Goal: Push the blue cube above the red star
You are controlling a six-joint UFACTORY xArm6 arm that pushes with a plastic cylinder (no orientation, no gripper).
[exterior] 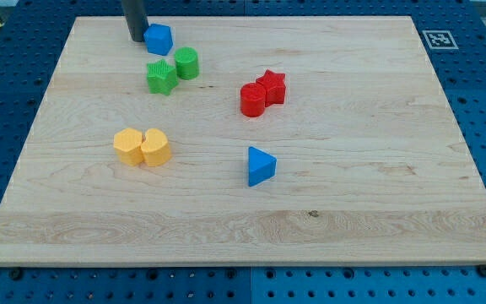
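The blue cube (159, 39) sits near the view's top left of the wooden board. My tip (137, 39) stands right beside it, on its left, touching or nearly touching it. The red star (272, 86) lies right of the board's middle, toward the top, with a red cylinder (252, 100) pressed against its lower left. The blue cube is far to the left of the red star and a little higher in the view.
A green star (161, 77) and a green cylinder (186, 63) lie just below the blue cube. Two yellow blocks (142, 147) sit side by side at left centre. A blue triangle (260, 165) lies below the red pair. The board's top edge (243, 17) is close to the cube.
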